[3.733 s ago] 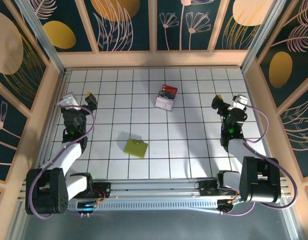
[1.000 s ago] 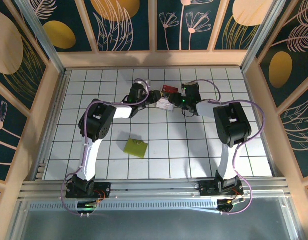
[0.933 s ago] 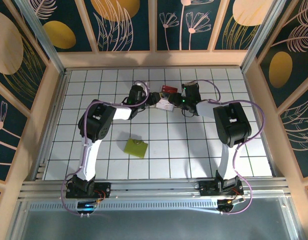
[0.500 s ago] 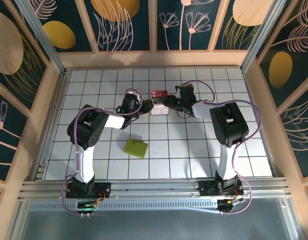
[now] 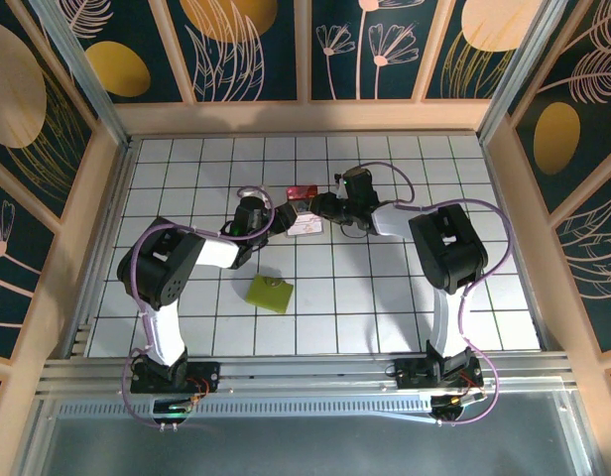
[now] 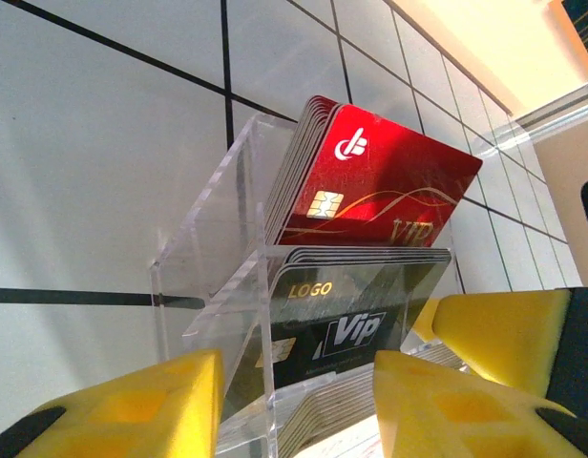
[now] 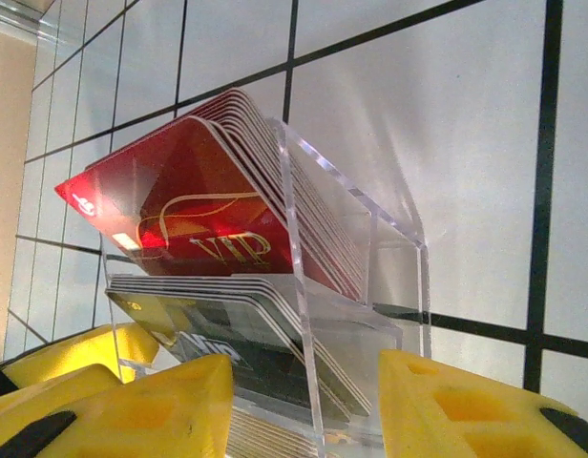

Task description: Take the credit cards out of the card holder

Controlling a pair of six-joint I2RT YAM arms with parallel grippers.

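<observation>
so, the step in hand is steadying the holder (image 6: 203,250) before any card comes out. it is a clear stepped stand, sitting on the surface (image 6: 84,172) far of centre, between the two arms. the left gripper (image 6: 294,405) is part open with its yellow fingers (image 6: 132,410) on either side of the stand's low front. the right gripper (image 7: 313,405) straddles it the same way from the other side. i cannot tell whether either one is actually pressing on the plastic.

the red cards (image 6: 380,191) fill the upper step and the dark cards (image 6: 361,320) the middle one. both stacks lean back with printed faces up and forward. their long edges lie level across the stand, running roughly from one gripper towards the other, and their short edges rise up the slope.

next, i judge one gripper must pin the stand while the other lets go and pinches a stack by its free top edge, then draws it up along the lean. an olive flat thing (image 5: 269,294) lies apart, nearer the bases.
</observation>
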